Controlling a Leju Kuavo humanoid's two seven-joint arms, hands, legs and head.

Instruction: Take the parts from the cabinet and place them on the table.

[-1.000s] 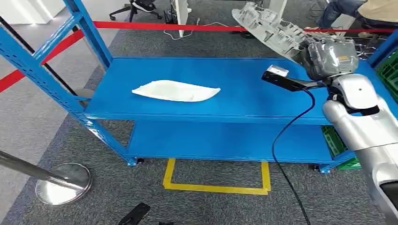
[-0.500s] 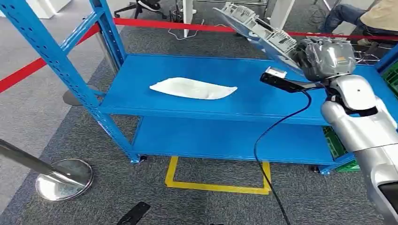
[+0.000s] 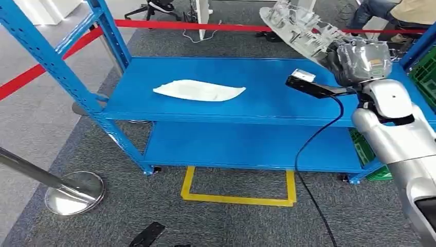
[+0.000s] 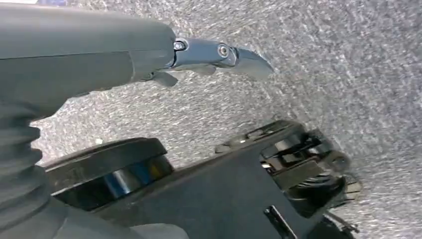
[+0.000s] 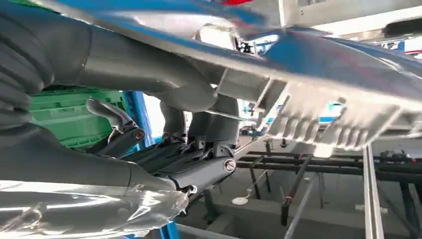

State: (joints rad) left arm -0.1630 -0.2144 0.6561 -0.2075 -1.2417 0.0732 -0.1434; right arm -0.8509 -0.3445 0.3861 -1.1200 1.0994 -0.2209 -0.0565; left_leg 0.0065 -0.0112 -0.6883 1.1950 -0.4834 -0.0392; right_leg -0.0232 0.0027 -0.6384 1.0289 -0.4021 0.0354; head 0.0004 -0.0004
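Note:
My right hand (image 3: 358,60), wrapped in clear plastic, grips one end of a long grey ribbed plastic part (image 3: 301,28) and holds it tilted up above the back right of the blue cabinet's top shelf (image 3: 267,98). In the right wrist view the part (image 5: 328,107) stretches across above the dark fingers (image 5: 164,149) curled under it. A second, white curved part (image 3: 199,90) lies flat on the top shelf, left of centre. My left hand (image 4: 99,64) hangs over grey carpet with its fingers straight and nothing in it.
The lower shelf (image 3: 247,146) is bare. A green crate (image 3: 424,69) stands right of the cabinet. A chrome stanchion base (image 3: 74,193) and red barrier tape (image 3: 31,74) are on the left, yellow floor tape (image 3: 236,199) in front. A person sits behind (image 3: 396,13).
The whole picture has swung sideways and back as the camera moved. My right hand still holds the grey part raised; the white part lies where it was on the shelf.

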